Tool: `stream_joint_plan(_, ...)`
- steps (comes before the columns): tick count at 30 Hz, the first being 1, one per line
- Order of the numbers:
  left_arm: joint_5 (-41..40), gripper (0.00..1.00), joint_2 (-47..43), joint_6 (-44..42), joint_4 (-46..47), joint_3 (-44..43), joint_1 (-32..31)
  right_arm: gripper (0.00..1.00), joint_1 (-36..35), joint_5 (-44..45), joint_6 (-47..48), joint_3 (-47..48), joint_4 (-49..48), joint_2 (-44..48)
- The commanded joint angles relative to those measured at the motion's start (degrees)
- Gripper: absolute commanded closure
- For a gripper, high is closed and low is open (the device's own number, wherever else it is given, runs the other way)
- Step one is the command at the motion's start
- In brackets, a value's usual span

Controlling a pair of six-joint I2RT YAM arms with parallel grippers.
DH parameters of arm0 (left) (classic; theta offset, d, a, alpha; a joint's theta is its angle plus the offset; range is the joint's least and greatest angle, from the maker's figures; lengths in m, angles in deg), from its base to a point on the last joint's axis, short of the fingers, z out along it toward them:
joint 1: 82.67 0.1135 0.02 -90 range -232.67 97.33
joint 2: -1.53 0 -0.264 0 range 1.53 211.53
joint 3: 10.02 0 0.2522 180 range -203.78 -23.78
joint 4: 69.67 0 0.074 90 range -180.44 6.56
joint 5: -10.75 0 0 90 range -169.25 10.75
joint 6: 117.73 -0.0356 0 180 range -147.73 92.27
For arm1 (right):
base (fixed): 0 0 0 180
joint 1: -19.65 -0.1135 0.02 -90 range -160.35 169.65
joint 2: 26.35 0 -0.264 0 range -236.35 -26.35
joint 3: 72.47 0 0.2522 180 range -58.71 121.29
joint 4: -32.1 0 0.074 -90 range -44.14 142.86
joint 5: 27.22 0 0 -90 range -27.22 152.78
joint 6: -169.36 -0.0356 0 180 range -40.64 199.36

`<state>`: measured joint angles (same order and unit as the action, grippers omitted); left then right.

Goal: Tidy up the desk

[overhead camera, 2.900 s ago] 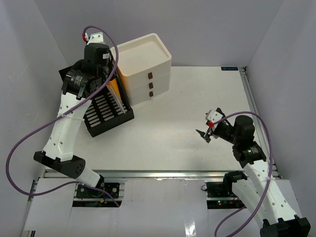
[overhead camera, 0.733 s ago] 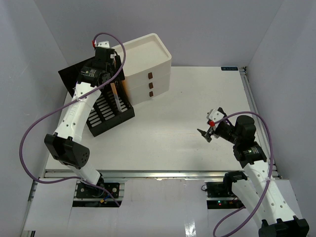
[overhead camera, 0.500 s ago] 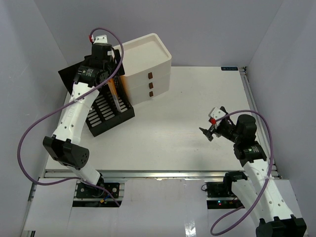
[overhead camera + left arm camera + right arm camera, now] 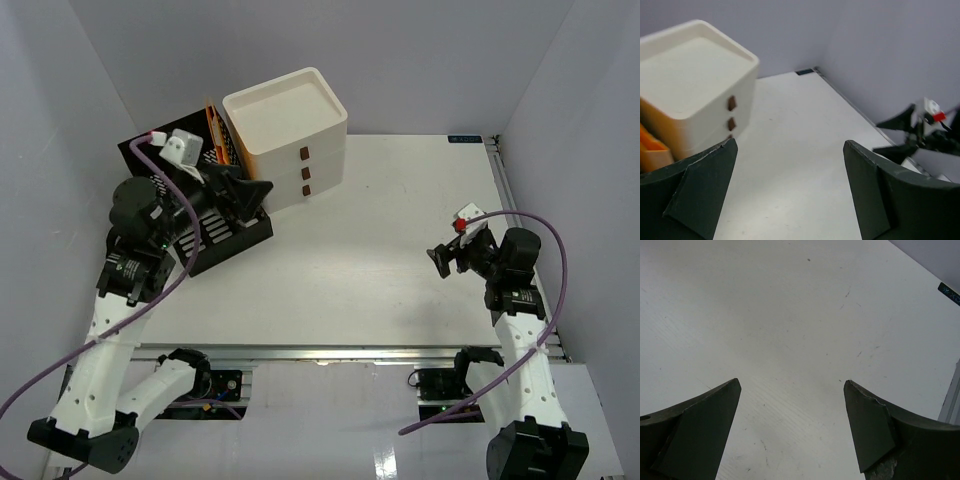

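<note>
Your left hand (image 4: 250,197) hovers, jaws spread wide (elbow bent); your right hand (image 4: 441,260) gapes just the same.

The right gripper (image 4: 791,384) is hanging over the desk (image 4: 780,305), its 2 dark fingers (image 4: 695,432) standing wide apart with white tabletop showing between them. Faint specks are dotting the surface. A small dark label (image 4: 949,293) is sitting at the upper right, above a pale edge strip (image 4: 951,402).
</note>
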<state>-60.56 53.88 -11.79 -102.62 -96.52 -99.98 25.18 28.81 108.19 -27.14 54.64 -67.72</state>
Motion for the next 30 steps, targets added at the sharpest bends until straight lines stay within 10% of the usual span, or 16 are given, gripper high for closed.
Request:
stream_joint_plan(1,21.1,0.02,3.4,5.0,13.6,13.0,0.2,0.10,4.1,-4.1,-4.2,1.5,-1.9,-0.2)
stream_joint_plan(18,24.0,0.02,-2.4,-4.2,28.5,39.7,-0.8,0.10,8.7,7.6,-20.1,-1.3,-6.6,0.9)
stream_joint_plan(30,20.5,0.02,-5.8,-5.6,25.6,40.7,-0.8,0.10,9.0,11.2,-27.2,-1.3,-8.1,1.0)
